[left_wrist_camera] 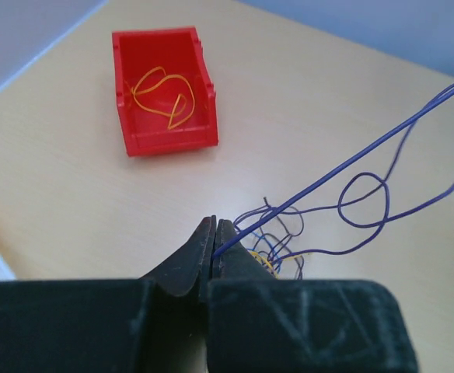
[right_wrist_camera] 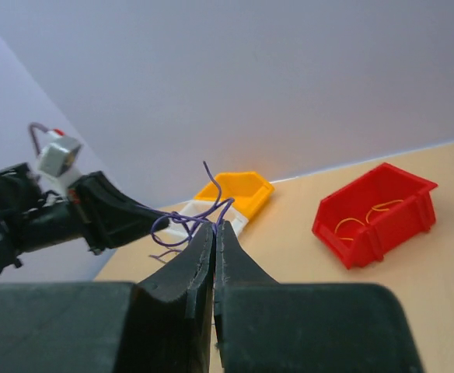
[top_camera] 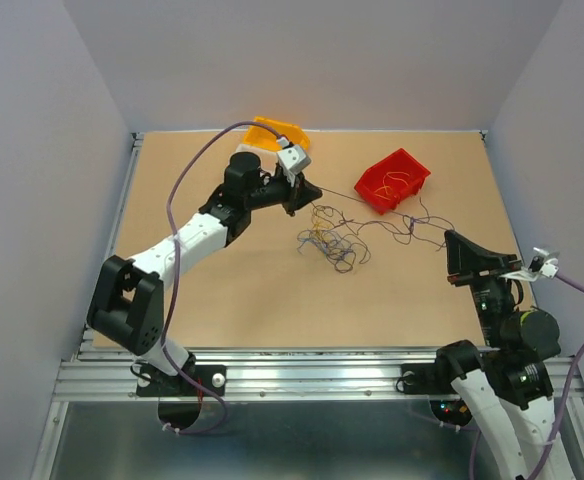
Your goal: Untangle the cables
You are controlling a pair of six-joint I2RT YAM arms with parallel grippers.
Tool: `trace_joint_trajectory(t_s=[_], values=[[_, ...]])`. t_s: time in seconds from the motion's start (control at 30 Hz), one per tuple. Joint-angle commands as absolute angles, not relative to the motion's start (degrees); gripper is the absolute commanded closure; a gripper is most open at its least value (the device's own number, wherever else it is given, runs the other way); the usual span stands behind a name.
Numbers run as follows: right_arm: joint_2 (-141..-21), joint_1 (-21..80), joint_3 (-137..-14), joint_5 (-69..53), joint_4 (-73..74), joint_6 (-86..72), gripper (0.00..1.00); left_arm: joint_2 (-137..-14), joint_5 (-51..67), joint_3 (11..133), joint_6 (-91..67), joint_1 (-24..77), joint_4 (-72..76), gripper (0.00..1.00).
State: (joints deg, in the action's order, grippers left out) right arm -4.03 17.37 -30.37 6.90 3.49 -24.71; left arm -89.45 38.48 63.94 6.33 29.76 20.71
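Note:
The cables lie as a loose clump [top_camera: 330, 242] of purple, dark and yellow strands on the table between the arms. My left gripper [top_camera: 292, 205] hangs just left of the clump and is shut on a purple cable [left_wrist_camera: 351, 161], which runs taut from the fingertips up to the right. My right gripper [top_camera: 449, 237], at the clump's right, is shut on a purple cable [right_wrist_camera: 182, 220] that loops out from its tips toward the left gripper [right_wrist_camera: 110, 219]. More strands [left_wrist_camera: 277, 247] lie on the table just past the left fingers.
A red bin [top_camera: 404, 158] holding an orange-yellow wire [left_wrist_camera: 161, 93] stands at the back right of the clump. An orange bin [top_camera: 277, 130] beside a white bin [right_wrist_camera: 188, 211] sits at the far edge behind the left gripper. Grey walls surround the table.

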Motion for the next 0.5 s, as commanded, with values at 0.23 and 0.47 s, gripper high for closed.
trace_joint_trajectory(t_s=[0.23, 0.47], values=[[-6.75, 16.44, -38.31, 13.39, -2.64, -21.10, 0.63, -77.70, 36.82, 58.00, 2.37, 21.71, 23.21, 1.00], [-25.29, 16.44, -43.06, -13.43, -4.39, -18.46, 0.31, -74.27, 41.04, 66.08, 4.04, 21.71, 14.43, 1.00]])
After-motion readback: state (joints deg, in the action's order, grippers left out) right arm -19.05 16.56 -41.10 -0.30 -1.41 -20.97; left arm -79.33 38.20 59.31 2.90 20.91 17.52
